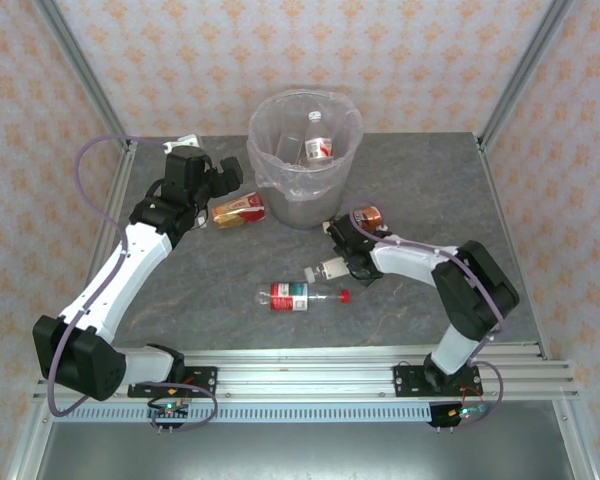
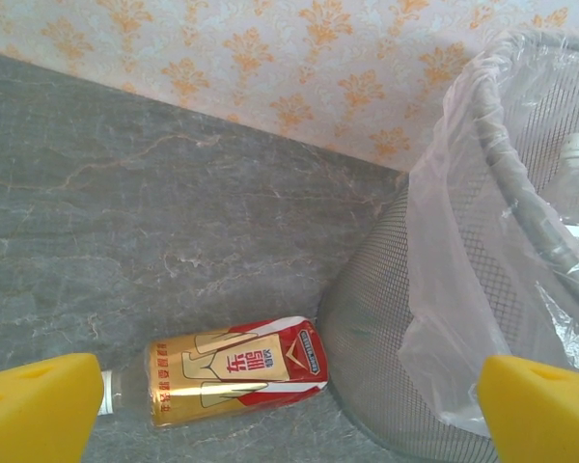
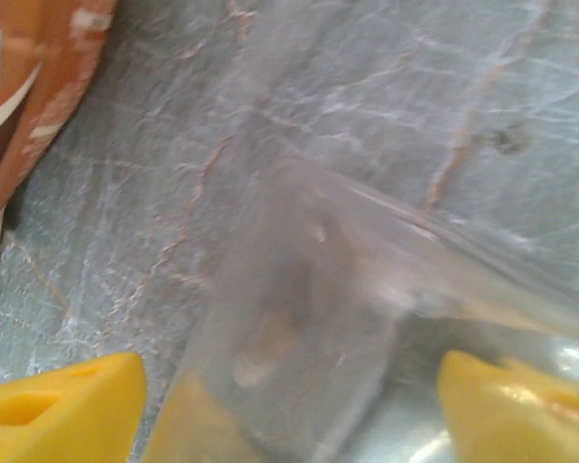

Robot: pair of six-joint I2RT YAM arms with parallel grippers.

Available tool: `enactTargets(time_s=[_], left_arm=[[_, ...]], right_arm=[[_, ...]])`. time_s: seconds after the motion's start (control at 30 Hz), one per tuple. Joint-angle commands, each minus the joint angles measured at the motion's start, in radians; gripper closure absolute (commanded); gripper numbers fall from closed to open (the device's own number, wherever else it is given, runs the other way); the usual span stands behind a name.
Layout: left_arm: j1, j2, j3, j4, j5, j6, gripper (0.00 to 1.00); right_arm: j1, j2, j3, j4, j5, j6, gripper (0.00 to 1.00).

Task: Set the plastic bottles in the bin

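**Top external view.** The work surface is a grey marbled table (image 1: 180, 300) inside aluminium frame posts and walls of orange floral wallpaper. The bin (image 1: 270, 175) stands at the far centre. One upright bottle (image 1: 318, 146) with a red label is inside it. A gold-labelled bottle (image 1: 238, 211) lies just left of the bin, long axis left-right, neck pointing left. A red-capped bottle (image 1: 298, 296) lies mid-table, cap pointing right. A brown-labelled bottle (image 1: 368, 216) lies just right of the bin. The left gripper (image 1: 230, 185) hangs over the gold-labelled bottle. The right gripper (image 1: 338, 262) is low at a clear bottle (image 1: 330, 270).

**Left wrist view.** The left gripper (image 2: 289, 420) is spread wide and holds nothing. The gold-labelled bottle (image 2: 236, 371) lies between its fingertips (image 2: 39, 410), base next to the mesh wall of the bin (image 2: 386, 318).

**Right wrist view.** The right gripper (image 3: 289, 405) straddles the blurred clear bottle (image 3: 309, 328). Whether the pads (image 3: 521, 405) clamp it cannot be determined. The brown-labelled bottle (image 3: 39, 77) lies at the upper left.
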Motion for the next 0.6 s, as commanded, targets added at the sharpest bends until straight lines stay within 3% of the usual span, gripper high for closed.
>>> enactTargets(time_s=[0.0,0.27,0.57], left_arm=[[0.011,0.014,0.003,-0.007,0.008,-0.019,0.0],[0.01,0.017,0.008,-0.012,0.011,-0.023,0.0],[0.01,0.021,0.009,-0.011,0.014,-0.028,0.0]], right_arm=[[-0.028,-0.058,-0.076,0.04,0.052,0.062,0.23],[-0.088,-0.153,-0.195,0.125,0.056,0.083,0.36],[-0.132,-0.286,-0.328,0.228,0.117,0.119,0.44]])
